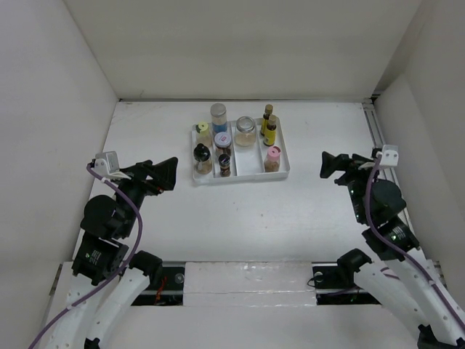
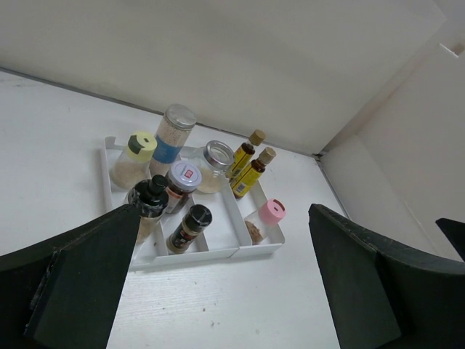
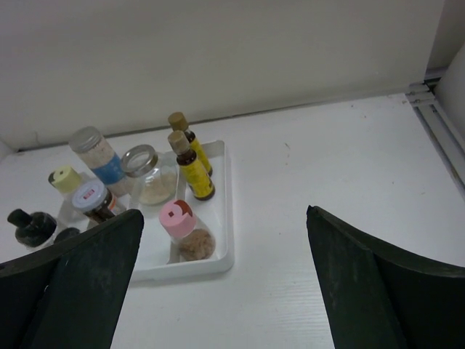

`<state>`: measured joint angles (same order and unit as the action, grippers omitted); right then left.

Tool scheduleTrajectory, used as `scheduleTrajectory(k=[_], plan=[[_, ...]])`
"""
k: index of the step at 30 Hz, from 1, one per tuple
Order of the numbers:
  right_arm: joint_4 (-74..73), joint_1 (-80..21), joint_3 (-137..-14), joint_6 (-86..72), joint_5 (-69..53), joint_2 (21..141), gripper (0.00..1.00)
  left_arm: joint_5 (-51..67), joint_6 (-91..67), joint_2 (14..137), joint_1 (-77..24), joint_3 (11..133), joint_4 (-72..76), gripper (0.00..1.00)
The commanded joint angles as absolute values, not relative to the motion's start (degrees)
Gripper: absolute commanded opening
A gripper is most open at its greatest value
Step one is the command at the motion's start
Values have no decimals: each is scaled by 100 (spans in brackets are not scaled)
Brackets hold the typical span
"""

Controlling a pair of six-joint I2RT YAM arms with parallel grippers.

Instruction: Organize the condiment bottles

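**Tray**: white, divided. Sits near the far edge of the tabletop, about midway between its left and right edges.

**Condiment bottles**: nine, all upright and all apparently inside the tray.
- Left side, close-packed:
  - yellow-capped jar
  - black-stoppered bottle
  - blue-banded jar, at the far rim
  - red-and-white-capped jar
  - dark-capped jar
- Middle: clear jar with a silver lid, standing alone.
- Right side: two slim yellow bottles just beside each other at the far end, and a pink-capped jar apart from them at the near end.

**Left gripper**: fingers spread and holding nothing. It is toward the left edge, well apart from the tray.

**Right gripper**: fingers spread and holding nothing. It is toward the right edge, well apart from the tray.

**Task status (judgement):** sorting looks largely complete, with at most some regrouping left.

**Hazards (judgement):**
- Spread fingers reaching into the crowded left side would probably strike a neighbouring jar and topple it.
- The slim yellow bottles are tall and narrow, so a sideways brush or an off-centre pinch could tip one into the other.
- Smooth glass may slip from a light grip when lifted.
- The tray looks light, so a push on its near rim could slide it toward the far edge and rattle everything in it.
- Both arms reaching for the tray together could collide over its middle
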<state>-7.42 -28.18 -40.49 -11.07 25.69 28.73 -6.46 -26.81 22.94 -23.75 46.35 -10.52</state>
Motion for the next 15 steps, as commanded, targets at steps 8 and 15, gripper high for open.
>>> scheduleTrajectory(k=[8,15], plan=[[-712,-2751,-4096,-1116,2303,3357,100,-527,-2540,2250,-2355,4764,-844,99],[-712,-2751,-4096,-1063,2303,3305,100,-475,-2487,2303,-2355,4764,-844,99]])
